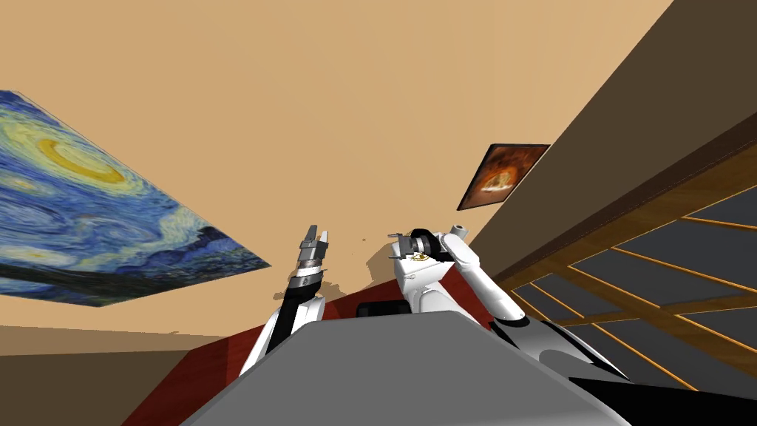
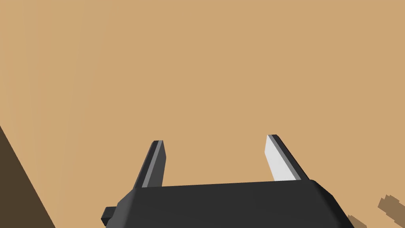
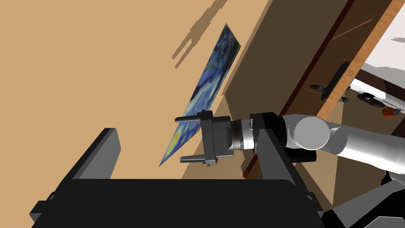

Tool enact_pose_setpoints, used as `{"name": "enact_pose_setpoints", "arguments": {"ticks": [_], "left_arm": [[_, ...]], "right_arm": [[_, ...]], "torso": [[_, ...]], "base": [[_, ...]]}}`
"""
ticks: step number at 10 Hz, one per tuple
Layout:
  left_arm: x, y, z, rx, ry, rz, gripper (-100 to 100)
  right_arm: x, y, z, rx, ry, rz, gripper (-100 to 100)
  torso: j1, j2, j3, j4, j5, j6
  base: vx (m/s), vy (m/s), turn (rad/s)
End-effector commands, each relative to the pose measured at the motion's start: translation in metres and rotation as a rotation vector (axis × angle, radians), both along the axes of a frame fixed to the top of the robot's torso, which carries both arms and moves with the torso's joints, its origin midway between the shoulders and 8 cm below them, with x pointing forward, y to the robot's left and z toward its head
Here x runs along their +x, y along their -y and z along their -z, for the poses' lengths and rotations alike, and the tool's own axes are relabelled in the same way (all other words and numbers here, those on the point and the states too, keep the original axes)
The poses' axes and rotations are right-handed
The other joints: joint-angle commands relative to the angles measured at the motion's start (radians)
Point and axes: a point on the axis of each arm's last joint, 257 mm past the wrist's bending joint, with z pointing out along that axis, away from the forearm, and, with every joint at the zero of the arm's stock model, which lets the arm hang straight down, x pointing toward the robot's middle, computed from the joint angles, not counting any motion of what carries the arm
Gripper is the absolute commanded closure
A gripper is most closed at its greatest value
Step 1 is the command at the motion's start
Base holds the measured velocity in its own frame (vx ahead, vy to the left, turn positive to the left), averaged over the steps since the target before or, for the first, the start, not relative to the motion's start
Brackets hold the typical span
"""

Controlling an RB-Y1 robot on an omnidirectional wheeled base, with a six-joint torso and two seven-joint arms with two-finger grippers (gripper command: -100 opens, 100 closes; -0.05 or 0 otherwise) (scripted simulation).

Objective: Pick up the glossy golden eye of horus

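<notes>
The small glossy golden eye-shaped charm [image 1: 419, 257] lies just beside the right gripper [image 1: 392, 246], farther from the left gripper [image 1: 318, 233]; both grippers gape wide, holding nothing.

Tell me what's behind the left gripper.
Beyond the open left gripper, bare tan wall. Seen from the right wrist, a blue swirling painting hangs behind it, partly covered by the gripper; the wall past its dark body is hidden.
</notes>
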Motion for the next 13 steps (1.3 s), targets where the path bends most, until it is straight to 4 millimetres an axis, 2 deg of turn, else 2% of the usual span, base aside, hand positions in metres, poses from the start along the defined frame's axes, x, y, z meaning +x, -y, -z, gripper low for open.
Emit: {"name": "enact_pose_setpoints", "arguments": {"ticks": [1, 4, 6, 9, 11, 12, 13], "left_arm": [[0.000, 0.000, 0.000, 0.000, 0.000, 0.000, 0], [0.000, 0.000, 0.000, 0.000, 0.000, 0.000, 0], [0.000, 0.000, 0.000, 0.000, 0.000, 0.000, 0], [0.000, 0.000, 0.000, 0.000, 0.000, 0.000, 0], [0.000, 0.000, 0.000, 0.000, 0.000, 0.000, 0], [0.000, 0.000, 0.000, 0.000, 0.000, 0.000, 0], [0.000, 0.000, 0.000, 0.000, 0.000, 0.000, 0]], "right_arm": [[0.002, 0.002, 0.007, -0.033, 0.005, 0.007, -100], [0.015, 0.021, 0.035, -0.188, 0.002, 0.004, -100], [0.020, 0.027, 0.044, -0.232, 0.013, 0.022, -100], [0.032, 0.054, 0.067, -0.383, 0.006, 0.029, -100], [0.036, 0.060, 0.074, -0.419, 0.015, 0.045, -100], [0.041, 0.075, 0.083, -0.487, 0.008, 0.048, -100], [0.043, 0.079, 0.086, -0.508, 0.013, 0.058, -100]], "torso": [[0.000, 0.000, 0.000, 0.000, 0.000, 0.000], [0.001, 0.001, 0.000, 0.000, 0.000, 0.000], [0.001, 0.001, 0.000, 0.000, 0.000, 0.000], [0.001, 0.001, 0.000, 0.000, 0.000, 0.000], [0.001, 0.001, 0.001, 0.000, 0.000, 0.000], [0.001, 0.001, 0.000, 0.000, 0.000, 0.000], [0.001, 0.000, 0.000, 0.000, 0.000, 0.000]], "base": [[0.000, 0.000, 0.000], [-0.002, -0.007, 0.119], [-0.005, -0.002, 0.027], [-0.009, -0.005, 0.104], [-0.007, -0.001, 0.025], [0.004, -0.005, 0.116], [-0.007, -0.002, 0.041]]}}
